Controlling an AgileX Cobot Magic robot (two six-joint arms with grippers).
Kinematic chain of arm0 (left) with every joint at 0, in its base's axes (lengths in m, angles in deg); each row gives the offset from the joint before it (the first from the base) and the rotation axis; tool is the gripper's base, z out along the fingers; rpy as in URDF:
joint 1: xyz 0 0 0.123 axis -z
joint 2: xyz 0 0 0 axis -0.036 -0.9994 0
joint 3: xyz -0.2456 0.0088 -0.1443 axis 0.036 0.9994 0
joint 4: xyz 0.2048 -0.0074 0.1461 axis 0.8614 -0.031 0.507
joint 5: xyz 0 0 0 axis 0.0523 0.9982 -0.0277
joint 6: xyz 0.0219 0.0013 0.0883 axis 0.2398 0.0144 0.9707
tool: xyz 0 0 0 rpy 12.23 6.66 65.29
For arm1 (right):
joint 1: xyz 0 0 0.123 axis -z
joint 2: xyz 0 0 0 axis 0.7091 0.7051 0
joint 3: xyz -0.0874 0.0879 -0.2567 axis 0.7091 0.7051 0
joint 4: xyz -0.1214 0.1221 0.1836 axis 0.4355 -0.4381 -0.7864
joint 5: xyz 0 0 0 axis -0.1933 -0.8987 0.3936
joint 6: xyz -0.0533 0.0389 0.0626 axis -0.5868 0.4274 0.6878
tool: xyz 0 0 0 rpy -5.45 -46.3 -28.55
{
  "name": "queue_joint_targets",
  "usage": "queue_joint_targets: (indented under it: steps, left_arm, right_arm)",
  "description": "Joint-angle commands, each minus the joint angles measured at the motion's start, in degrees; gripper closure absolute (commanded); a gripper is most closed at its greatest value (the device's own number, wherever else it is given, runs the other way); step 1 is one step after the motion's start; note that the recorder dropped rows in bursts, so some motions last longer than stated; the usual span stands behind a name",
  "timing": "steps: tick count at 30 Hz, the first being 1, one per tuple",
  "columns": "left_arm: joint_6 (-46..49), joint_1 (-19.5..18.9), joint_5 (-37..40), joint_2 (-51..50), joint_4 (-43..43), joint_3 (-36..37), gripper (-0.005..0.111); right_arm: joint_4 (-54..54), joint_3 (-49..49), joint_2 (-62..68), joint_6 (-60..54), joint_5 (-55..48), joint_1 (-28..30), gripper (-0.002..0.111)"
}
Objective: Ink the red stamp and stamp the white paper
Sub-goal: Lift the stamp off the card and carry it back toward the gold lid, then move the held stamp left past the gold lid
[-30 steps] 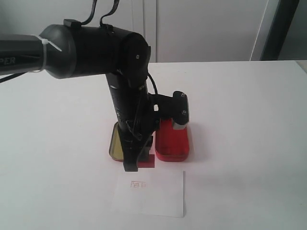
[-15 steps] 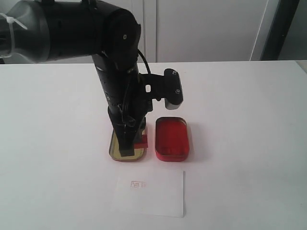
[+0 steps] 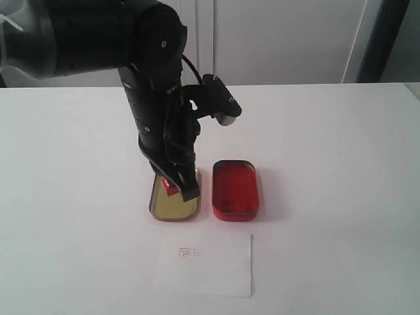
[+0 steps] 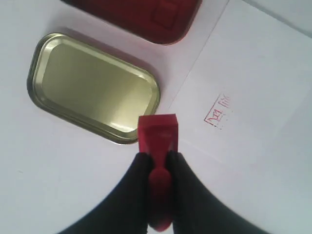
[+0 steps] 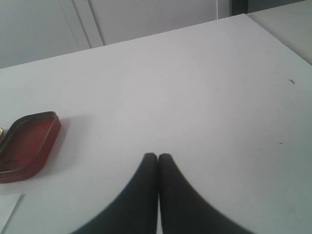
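Bench [image 3: 341, 164] fills the exterior view. White paper [image 3: 207, 264] lower centre, small red imprint [image 3: 189, 252] near its upper left corner. Gold tin [image 3: 172, 205] and red ink tin [image 3: 234, 190] side by side at centre, just above the paper. Left gripper [image 3: 178, 186] over the gold tin, jaws pinching the red stamp [image 4: 157, 139] by its handle, block poking out past the tips. Right gripper [image 5: 157, 157]: jaws pressed together, over bare bench.

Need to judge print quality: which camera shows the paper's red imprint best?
The left wrist view: the imprint is large, with its outline readable on the white paper. The exterior view shows it tiny; the right wrist view catches only a paper corner, no imprint.
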Motion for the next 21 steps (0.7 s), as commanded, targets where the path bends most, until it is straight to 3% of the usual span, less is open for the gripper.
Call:
queue_joint_targets:
  steps: [1,21]
  left_arm:
    - [-5.6,-1.2,1.4,0.8,0.0,-0.3,0.107]
    - [-15.0,-14.8,1.4,0.8,-0.9,-0.3,0.107]
  right_arm:
    - [0.4,0.1,-0.3,0.3,0.6,-0.2,0.108]
    - [0.4,0.1,-0.3,0.3,0.6,-0.2,0.108]
